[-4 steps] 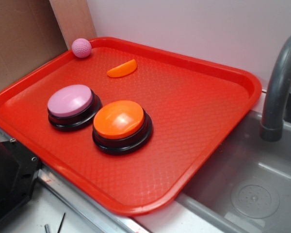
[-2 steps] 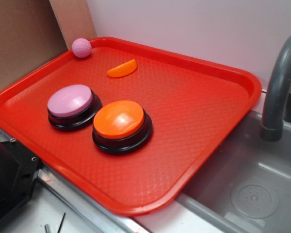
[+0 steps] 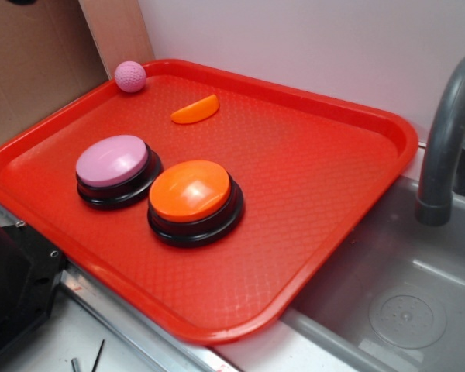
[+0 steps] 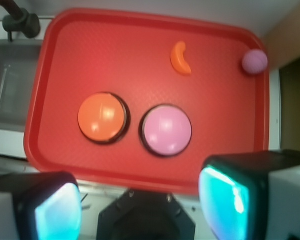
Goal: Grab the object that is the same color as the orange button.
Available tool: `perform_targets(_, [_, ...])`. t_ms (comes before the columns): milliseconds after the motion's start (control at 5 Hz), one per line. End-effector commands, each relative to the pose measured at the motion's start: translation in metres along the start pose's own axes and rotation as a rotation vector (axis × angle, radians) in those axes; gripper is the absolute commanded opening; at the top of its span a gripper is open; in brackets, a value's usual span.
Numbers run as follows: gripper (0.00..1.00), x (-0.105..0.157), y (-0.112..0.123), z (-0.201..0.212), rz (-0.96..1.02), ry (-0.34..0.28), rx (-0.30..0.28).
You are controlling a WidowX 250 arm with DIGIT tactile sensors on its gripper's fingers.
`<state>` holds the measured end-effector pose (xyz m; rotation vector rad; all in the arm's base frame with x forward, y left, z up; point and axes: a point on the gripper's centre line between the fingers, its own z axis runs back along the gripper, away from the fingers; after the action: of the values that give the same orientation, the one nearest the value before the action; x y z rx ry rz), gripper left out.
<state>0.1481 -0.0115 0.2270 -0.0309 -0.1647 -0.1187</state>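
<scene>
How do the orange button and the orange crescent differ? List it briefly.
The orange button is a large round dome on a black ring base; the orange crescent is a much smaller, flat curved wedge with no base. The button sits mid-tray; the crescent lies nearer the back rim. Both are orange, on the red tray.

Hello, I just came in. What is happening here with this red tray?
Nothing is being handled yet. The robot's hand hangs open above the near edge of the red tray, holding nothing. On the tray lie a small orange crescent, a pink ball in the corner, an orange button and a pink button side by side. The crescent, matching the orange button, is untouched.
</scene>
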Motion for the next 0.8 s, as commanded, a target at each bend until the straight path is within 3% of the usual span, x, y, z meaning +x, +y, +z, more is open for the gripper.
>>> perform_targets(0, [1.00, 0.057, 0.030, -0.043, -0.184, -0.011, 0.080])
perform_targets(200, [1.00, 0.074, 0.041, -0.068, -0.229, -0.004, 0.131])
perform_targets(400, [1.00, 0.088, 0.054, -0.093, -0.285, -0.013, 0.138])
perform_targets(600, [1.00, 0.098, 0.066, -0.118, -0.362, 0.004, 0.081])
